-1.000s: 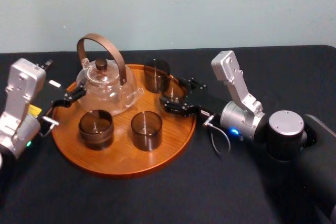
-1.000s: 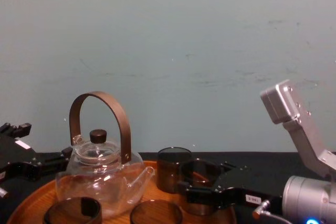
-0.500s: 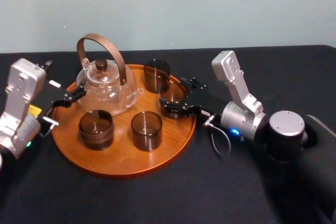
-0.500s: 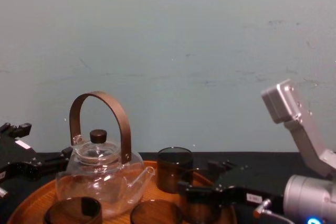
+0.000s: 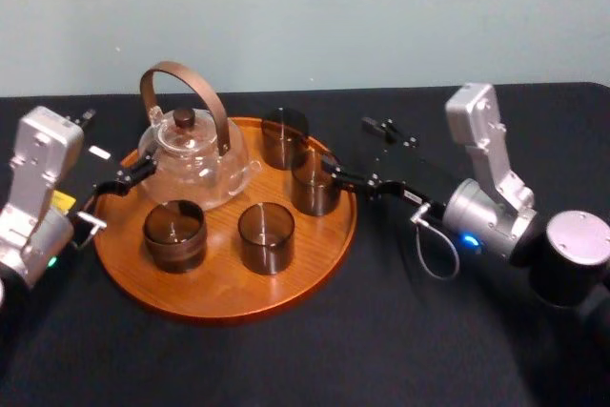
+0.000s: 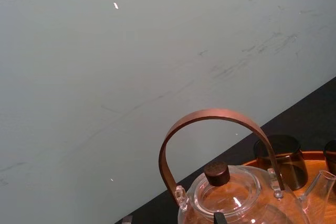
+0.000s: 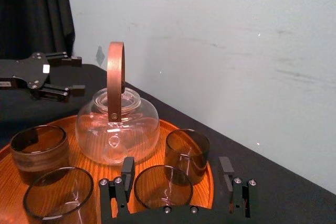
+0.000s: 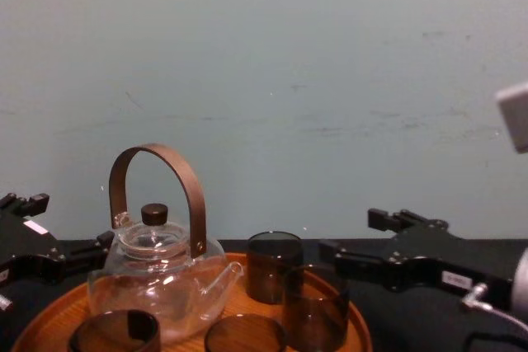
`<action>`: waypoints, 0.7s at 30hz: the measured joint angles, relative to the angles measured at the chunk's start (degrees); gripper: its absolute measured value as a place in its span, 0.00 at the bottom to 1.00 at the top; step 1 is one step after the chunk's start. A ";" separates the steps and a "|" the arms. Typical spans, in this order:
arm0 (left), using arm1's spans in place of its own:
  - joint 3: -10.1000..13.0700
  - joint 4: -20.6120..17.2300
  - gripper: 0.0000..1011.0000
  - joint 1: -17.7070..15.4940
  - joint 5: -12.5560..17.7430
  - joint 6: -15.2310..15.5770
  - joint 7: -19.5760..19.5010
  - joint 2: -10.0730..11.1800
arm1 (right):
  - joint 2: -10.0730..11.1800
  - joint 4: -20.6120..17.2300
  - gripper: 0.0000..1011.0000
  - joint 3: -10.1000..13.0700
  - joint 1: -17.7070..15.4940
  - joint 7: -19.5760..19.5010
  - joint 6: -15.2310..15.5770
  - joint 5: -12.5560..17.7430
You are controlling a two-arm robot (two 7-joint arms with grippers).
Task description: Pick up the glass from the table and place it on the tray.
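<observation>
On the round wooden tray (image 5: 219, 283), near its right rim, a dark smoked glass (image 5: 313, 183) stands upright. My right gripper (image 5: 348, 145) hovers open just to its right, above the black table (image 5: 381, 331), touching nothing. From the right wrist, the glass (image 7: 161, 184) lies just ahead of the gap between the spread fingers (image 7: 127, 169). From the chest, the right gripper (image 8: 355, 237) sits right of the glass (image 8: 315, 307), a little above its rim. My left gripper (image 5: 114, 178) rests open by the tray's left rim, beside the teapot (image 5: 191, 154).
The tray also carries three other dark glasses: one at the back (image 5: 284, 135), one front left (image 5: 174, 234), one front centre (image 5: 266, 235). The glass teapot's tall brown handle (image 8: 157, 158) rises above the glasses. A pale wall stands close behind the table.
My right gripper, which was around the glass on the tray's right side, has let go of it and drawn back to the right. The glass stays on the tray. The left arm has not moved.
</observation>
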 joint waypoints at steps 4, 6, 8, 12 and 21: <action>0.00 0.00 0.99 0.00 0.00 0.00 0.00 0.00 | 1.48 -2.80 0.99 0.90 -2.09 -0.22 -0.31 0.76; 0.00 0.00 0.99 0.00 0.00 0.00 0.00 0.00 | 2.24 -4.20 0.99 1.62 -3.28 -0.59 -0.64 1.31; 0.00 0.00 0.99 0.00 0.00 0.00 0.00 0.00 | 2.90 -5.26 0.99 2.35 -4.39 -0.93 -0.98 1.87; 0.00 0.00 0.99 0.00 0.00 0.00 0.00 0.00 | 3.86 -6.46 0.99 3.70 -6.03 -1.53 -1.41 2.67; 0.00 0.00 0.99 0.00 0.00 0.00 0.00 0.00 | 5.22 -7.36 0.99 6.16 -8.37 -2.27 -1.91 4.09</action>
